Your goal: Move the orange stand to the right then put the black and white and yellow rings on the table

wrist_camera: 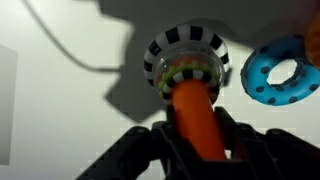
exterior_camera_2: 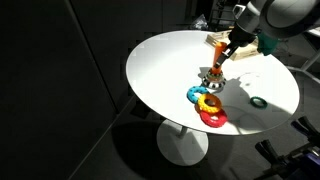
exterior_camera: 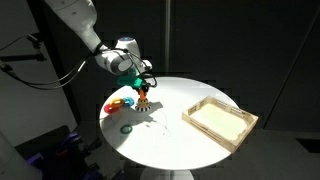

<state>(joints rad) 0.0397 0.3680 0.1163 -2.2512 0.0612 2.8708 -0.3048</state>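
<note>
The orange stand [wrist_camera: 188, 100] stands upright on the white round table [exterior_camera: 170, 140]. A black and white ring [wrist_camera: 185, 50] sits around its base, with a smaller green speckled ring inside it. My gripper [wrist_camera: 195, 125] is shut on the orange post from above, as both exterior views show [exterior_camera: 143, 86] [exterior_camera_2: 228, 55]. The stand [exterior_camera_2: 214, 68] is near the table's middle. A blue ring [wrist_camera: 280, 75], a yellow ring [exterior_camera_2: 208, 103] and a red ring [exterior_camera_2: 214, 118] lie touching on the table beside the stand. They also show in an exterior view as one cluster [exterior_camera: 118, 104].
A shallow wooden tray [exterior_camera: 220, 120] sits on the table on the far side from the rings, and also shows behind the arm [exterior_camera_2: 222, 42]. A small dark green ring [exterior_camera: 127, 127] [exterior_camera_2: 258, 101] lies alone near the table's edge. Dark wall panels stand behind the table.
</note>
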